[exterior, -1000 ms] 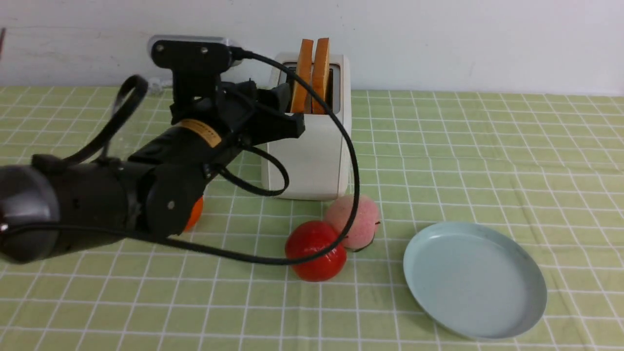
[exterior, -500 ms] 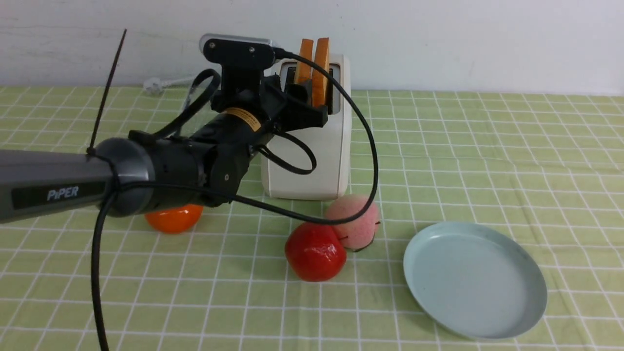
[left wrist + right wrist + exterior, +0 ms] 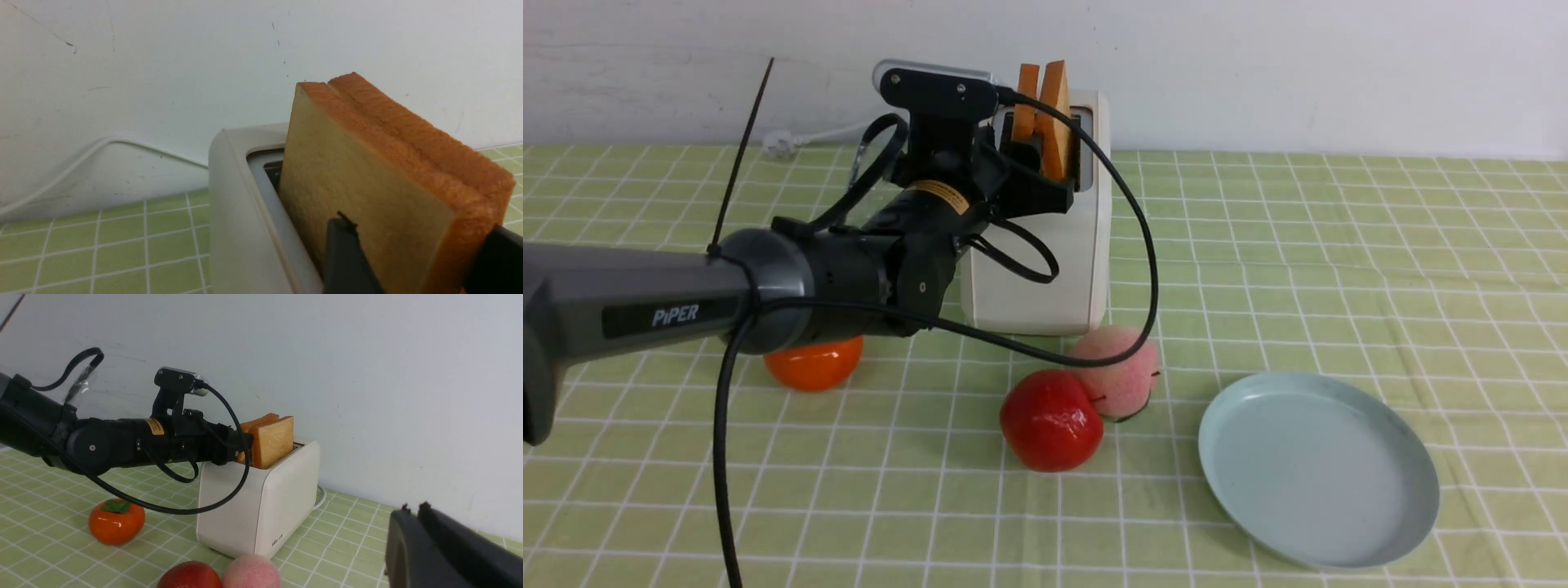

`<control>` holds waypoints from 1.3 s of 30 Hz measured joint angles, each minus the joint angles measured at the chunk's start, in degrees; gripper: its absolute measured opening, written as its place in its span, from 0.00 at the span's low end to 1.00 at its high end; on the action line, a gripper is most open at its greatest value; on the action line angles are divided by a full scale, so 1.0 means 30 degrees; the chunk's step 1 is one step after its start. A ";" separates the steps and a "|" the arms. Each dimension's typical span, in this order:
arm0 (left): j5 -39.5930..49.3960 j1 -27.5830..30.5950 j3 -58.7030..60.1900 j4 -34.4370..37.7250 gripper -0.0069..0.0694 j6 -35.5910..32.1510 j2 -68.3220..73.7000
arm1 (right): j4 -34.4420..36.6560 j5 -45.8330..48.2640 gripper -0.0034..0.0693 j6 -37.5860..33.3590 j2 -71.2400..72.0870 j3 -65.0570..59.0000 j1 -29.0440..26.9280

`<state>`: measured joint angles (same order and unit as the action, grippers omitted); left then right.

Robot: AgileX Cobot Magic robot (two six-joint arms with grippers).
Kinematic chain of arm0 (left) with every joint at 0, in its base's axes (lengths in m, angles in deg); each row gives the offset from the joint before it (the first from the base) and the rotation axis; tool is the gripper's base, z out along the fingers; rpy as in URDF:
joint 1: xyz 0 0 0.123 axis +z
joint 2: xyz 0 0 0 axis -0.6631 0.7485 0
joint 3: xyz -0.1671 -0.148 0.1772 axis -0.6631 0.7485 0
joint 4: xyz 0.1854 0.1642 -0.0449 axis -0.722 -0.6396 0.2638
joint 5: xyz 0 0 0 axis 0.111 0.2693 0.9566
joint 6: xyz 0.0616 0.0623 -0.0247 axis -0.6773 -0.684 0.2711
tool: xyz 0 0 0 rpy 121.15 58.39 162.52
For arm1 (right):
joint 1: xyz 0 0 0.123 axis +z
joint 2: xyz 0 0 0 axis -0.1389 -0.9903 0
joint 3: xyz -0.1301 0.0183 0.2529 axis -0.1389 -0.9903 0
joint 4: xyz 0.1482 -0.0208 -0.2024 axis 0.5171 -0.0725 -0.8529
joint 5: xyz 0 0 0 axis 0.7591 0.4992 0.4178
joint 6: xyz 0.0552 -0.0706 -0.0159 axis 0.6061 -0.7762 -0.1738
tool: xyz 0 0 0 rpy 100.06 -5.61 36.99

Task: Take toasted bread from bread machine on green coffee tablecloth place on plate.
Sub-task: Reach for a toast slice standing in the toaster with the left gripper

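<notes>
Front: the left arm reads "PiPER"; the left gripper closes on only the left one of the two slices of toast, which stand in the toaster on the bench (the plate lies apart). Left wrist: one finger is at the left slice's outer face, the other goes between the slices. Right wrist: right gripper closed, empty; toaster's small logo unreadable.
</notes>
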<state>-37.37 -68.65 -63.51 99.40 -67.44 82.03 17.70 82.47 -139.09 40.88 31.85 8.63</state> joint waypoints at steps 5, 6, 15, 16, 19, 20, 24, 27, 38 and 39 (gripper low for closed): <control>-0.0108 0.0000 -0.0075 0.0223 0.53 -0.0626 0.0085 | 0.0047 0.0000 0.10 0.0000 0.0000 0.0000 0.0000; -0.0252 0.0000 -0.0155 0.0391 0.52 -0.0653 0.0202 | 0.0047 0.0000 0.10 0.0000 0.0000 0.0000 0.0000; -0.0898 0.0000 -0.0580 0.0608 0.52 -0.0741 0.0423 | 0.0047 0.0000 0.10 0.0000 0.0000 0.0000 0.0000; -0.0942 0.0000 -0.0580 0.0658 0.52 -0.0760 0.0423 | 0.0047 0.0000 0.10 0.0000 0.0000 0.0000 0.0000; -0.1028 0.0000 -0.0580 0.1170 0.52 -0.1094 0.0508 | 0.0047 0.0000 0.10 0.0000 0.0000 0.0000 0.0000; -0.1028 0.0000 -0.0580 0.1209 0.52 -0.1145 0.0521 | 0.0047 0.0000 0.10 0.0000 0.0000 0.0000 0.0000; -0.1067 0.0000 -0.0580 0.2406 0.51 -0.1988 0.0671 | 0.0047 0.0000 0.10 0.0000 0.0000 0.0000 0.0000; -0.1067 0.0000 -0.0580 0.2661 0.51 -0.2188 0.0672 | 0.0047 0.0000 0.10 -0.0021 0.0000 0.0000 0.0000; -0.1387 0.0000 -0.0580 0.1867 0.51 -0.2237 0.0672 | 0.0047 0.0000 0.12 -0.0083 0.0000 0.0000 0.0000; -0.1405 0.0000 -0.0580 0.1790 0.51 -0.2237 0.0672 | 0.0047 0.0000 0.12 -0.0083 0.0000 0.0000 0.0000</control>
<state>-41.59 -68.65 -65.25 104.77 -74.15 84.04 17.84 82.47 -139.34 40.88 31.85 8.63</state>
